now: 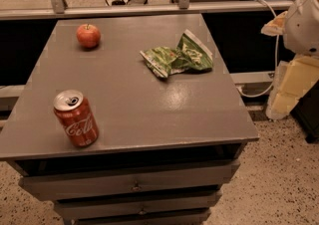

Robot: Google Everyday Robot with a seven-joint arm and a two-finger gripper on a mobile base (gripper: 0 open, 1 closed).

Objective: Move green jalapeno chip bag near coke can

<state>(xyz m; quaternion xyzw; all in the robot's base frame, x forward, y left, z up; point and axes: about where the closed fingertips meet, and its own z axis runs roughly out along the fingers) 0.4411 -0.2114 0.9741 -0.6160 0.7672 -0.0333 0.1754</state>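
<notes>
The gripper (pixel 290 88) hangs right of the table (pixel 164 114), partly cut off, and it is open; the green jalapeno chip bag (pixel 177 58) lies well apart from the coke can (pixel 76 118).

A grey flat-topped drawer cabinet (pixel 164 119) stands on a pale speckled stone floor (pixel 284 184), a soft sheen of light on its top. Behind it a pale metal rail (pixel 124 11) on upright posts crosses the dim room, a white cable (pixel 275 55) looping down at right, where the gripper (pixel 286 94) hangs just off the cabinet's edge
</notes>
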